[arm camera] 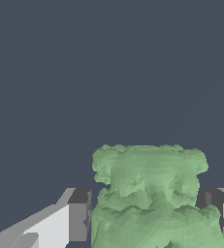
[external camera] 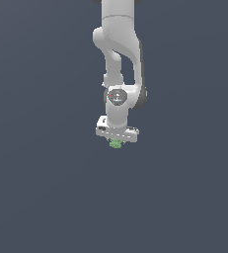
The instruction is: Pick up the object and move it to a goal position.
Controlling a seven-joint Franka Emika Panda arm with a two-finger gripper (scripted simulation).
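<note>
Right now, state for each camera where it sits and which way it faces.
Exterior view: off the arm, its position unknown, facing the white arm, whose gripper hangs over the green object.
Wrist view: mounted on the wrist, looking along the fingers at the green object between them, close up.
Shared: both show the gripper and the green object against plain dark grey.

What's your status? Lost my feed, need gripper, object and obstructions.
Gripper pointing down, fingers against both sides of the green object, looks shut on it. Object sits just below the hand. Nothing visible in the way.
</note>
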